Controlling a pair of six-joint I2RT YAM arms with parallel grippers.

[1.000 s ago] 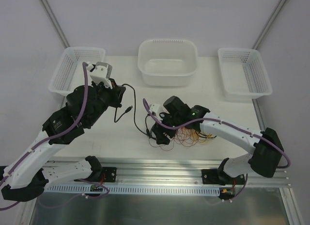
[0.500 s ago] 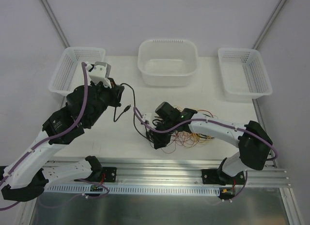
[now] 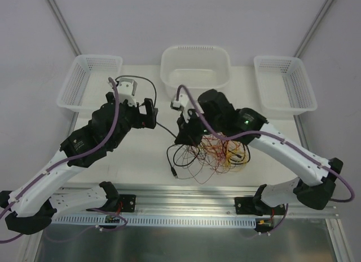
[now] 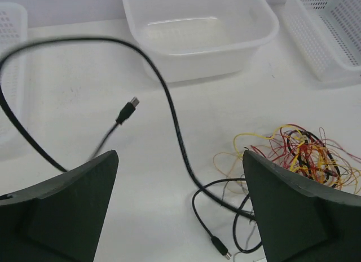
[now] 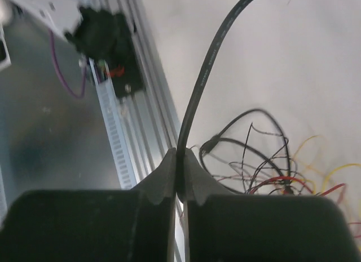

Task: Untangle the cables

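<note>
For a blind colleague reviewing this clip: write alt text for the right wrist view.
The right tool is shut on a black cable that runs up from the grip to the top of the frame. Behind, a tangle of black, red and yellow wires lies on the white table, with a metal rail on the left.

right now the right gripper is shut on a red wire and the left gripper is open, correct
Not quite. The right gripper is shut on a black cable, not a red wire; the right wrist view shows it pinched there. The left gripper is open, as you say.
</note>
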